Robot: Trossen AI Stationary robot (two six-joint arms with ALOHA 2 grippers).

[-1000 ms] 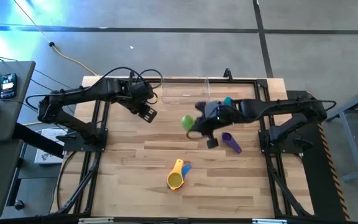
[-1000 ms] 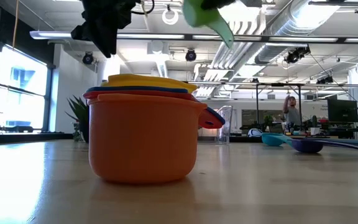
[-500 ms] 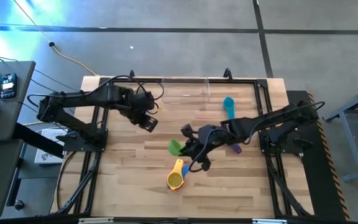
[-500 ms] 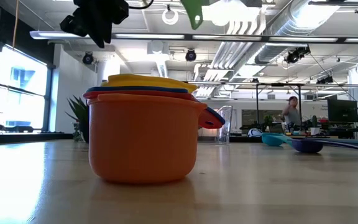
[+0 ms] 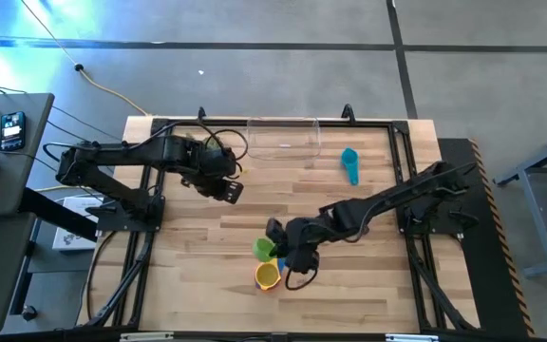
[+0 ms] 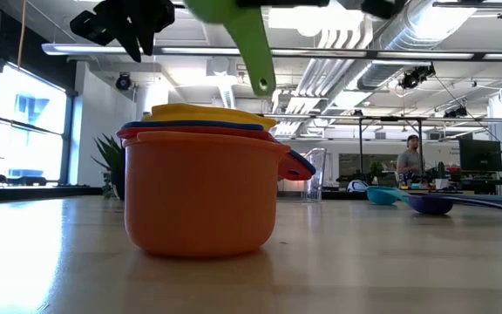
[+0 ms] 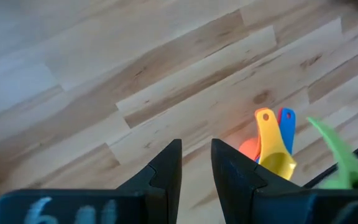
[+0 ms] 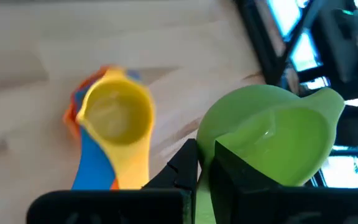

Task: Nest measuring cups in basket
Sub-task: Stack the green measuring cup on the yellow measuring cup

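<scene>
Right gripper (image 8: 205,163): clamped on green cup (image 8: 272,134), lower centre.
Handling: light, stiff, slick plastic; rim grip suits.
Left gripper (image 7: 196,163): apart, empty.

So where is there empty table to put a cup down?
Bare wood lies between the clear plastic basket and the nested stack of cups with the yellow one on top, and along the table's front edge. It is crowded at that stack, where the right gripper holds the green measuring cup.
</scene>
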